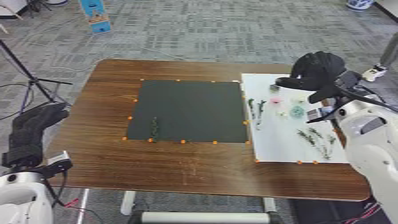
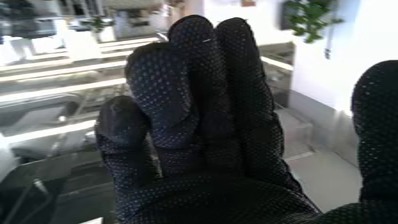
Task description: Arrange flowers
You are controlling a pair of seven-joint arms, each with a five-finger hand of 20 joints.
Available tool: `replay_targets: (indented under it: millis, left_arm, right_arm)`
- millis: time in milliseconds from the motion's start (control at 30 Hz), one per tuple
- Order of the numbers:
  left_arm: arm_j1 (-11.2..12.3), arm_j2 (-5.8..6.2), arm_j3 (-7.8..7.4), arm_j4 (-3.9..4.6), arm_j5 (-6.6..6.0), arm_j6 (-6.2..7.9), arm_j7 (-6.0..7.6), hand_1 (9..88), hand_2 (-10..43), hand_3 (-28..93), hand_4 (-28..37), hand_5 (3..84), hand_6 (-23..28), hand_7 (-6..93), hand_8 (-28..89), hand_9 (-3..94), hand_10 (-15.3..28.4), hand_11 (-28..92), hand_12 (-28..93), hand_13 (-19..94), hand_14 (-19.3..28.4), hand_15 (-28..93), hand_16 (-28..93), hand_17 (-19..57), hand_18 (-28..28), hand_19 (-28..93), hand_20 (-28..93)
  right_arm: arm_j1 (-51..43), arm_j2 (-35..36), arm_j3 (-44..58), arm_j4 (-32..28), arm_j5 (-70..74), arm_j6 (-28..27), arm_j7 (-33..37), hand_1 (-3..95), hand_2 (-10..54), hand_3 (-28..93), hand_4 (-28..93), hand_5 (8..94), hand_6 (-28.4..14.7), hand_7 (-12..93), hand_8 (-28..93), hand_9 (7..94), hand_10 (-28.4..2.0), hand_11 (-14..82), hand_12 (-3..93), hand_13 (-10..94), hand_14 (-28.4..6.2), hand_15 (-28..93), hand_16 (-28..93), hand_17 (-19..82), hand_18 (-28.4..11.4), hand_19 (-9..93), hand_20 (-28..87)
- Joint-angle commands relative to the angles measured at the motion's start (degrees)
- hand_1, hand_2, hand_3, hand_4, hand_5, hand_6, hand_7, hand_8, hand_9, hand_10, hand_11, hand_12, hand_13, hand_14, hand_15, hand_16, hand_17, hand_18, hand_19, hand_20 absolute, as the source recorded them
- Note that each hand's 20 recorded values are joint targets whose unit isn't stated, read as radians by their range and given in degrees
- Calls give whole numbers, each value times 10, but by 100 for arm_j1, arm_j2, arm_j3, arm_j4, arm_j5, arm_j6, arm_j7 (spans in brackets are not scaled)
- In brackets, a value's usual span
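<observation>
In the head view, my right hand [image 1: 318, 72] is over the far right of the white board [image 1: 275, 137], its fingers loosely extended and nothing visible in it. Beside and below it on the board lie green sprigs [image 1: 318, 142], thin dark green stems [image 1: 257, 111], a pink flower [image 1: 275, 100] and a pale green flower [image 1: 297, 111]. One green sprig [image 1: 155, 129] lies on the dark mat [image 1: 191, 110], near its front left. My left hand [image 1: 37, 122] stays off the table's left edge with bent fingers. The right wrist view has my right hand [image 2: 209, 120] with fingers extended and thumb apart.
The brown wooden table [image 1: 178, 165] surrounds the mat and board, with small orange markers along their edges. A black tripod stand [image 1: 34, 77] is at the left, beyond my left hand. A small label is on my right hand.
</observation>
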Motion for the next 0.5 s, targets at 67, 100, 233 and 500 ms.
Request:
replay_targets:
  millis: [67,100,233,500]
  left_arm:
    - [178,-107,-159,-134,49,-71,-88,251,141,697,-283,526,20,196,-85,542,130,232,153,436,144,148,-11,96,80,77,166]
    - [194,-114,-162,-141,58,-83,-85,251,141,697,-283,526,21,196,-85,542,130,232,153,436,144,147,-12,96,80,77,166]
    - [242,-142,-165,-170,81,-108,-96,251,138,698,-283,526,21,195,-85,542,130,233,152,436,146,149,-11,96,80,78,165]
    - [297,-227,-140,-225,138,-157,-120,251,133,699,-283,523,21,194,-84,541,130,233,152,436,146,150,-11,95,81,79,164]
  right_arm:
    - [-1346,115,741,45,-266,-67,381,194,-28,597,-117,736,-41,293,-21,797,-168,267,264,722,-167,583,370,342,-276,832,627]
    - [-1480,79,846,51,-296,-131,364,192,-29,596,-116,739,-42,296,-21,799,-168,270,265,723,-167,585,371,342,-277,834,628]
    - [-1863,8,1077,182,-416,-139,448,187,-34,596,-113,743,-40,301,-23,802,-168,274,266,726,-166,588,372,344,-278,837,629]
    - [-1864,-197,1085,804,-687,-88,626,191,-46,601,-113,752,-35,317,-25,813,-165,285,267,735,-162,591,373,355,-279,846,628]
